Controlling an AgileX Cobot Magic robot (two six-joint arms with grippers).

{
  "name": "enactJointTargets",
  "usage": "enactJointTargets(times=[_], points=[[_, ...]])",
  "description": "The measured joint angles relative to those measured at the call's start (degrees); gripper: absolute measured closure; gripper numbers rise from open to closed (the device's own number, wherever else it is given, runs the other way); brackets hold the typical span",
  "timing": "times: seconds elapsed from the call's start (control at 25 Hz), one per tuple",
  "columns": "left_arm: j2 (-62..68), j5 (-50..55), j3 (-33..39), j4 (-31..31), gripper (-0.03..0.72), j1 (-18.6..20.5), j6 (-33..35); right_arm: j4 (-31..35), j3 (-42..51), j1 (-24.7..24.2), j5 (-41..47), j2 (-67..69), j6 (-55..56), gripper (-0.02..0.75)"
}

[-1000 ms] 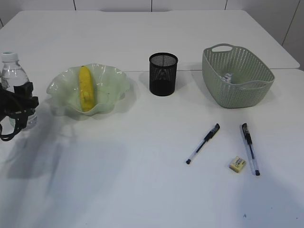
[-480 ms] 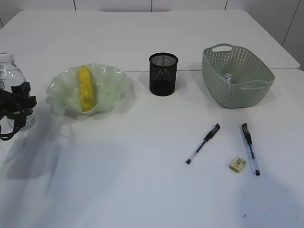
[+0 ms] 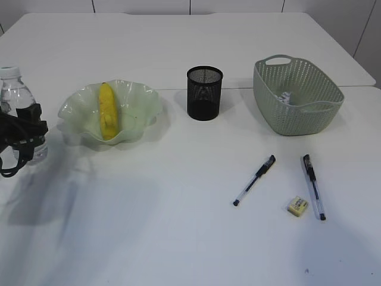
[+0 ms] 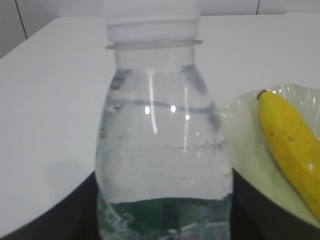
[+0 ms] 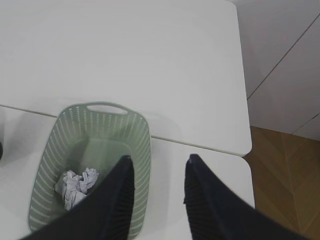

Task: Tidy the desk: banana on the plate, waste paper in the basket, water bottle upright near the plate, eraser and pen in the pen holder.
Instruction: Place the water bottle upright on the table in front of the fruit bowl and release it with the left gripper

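I've got my left gripper clamped around the water bottle, upright at the left edge of the table just beside the plate with the banana; my right gripper hangs empty high and short of the basket, jaws part open. My worry: the bottle is slick and its base hidden from me, so letting go off-level could topple it against the plate. No label or writing I can read.
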Motion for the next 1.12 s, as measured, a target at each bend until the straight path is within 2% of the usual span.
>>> enactJointTargets(times=[0.28, 0.84, 1.12], points=[[0.0, 0.0, -0.81, 2.3, 0.307, 0.0, 0.0, 0.0, 0.0, 0.0, -0.14, 0.0, -0.47, 0.477], [4.26, -1.28, -5.49, 2.09, 0.305, 0.13, 0.0, 0.0, 0.0, 0.0, -0.23, 0.0, -0.93, 0.477], [4.4, -1.61, -5.49, 2.09, 0.305, 0.13, 0.0, 0.0, 0.0, 0.0, -0.42, 0.0, -1.02, 0.477]])
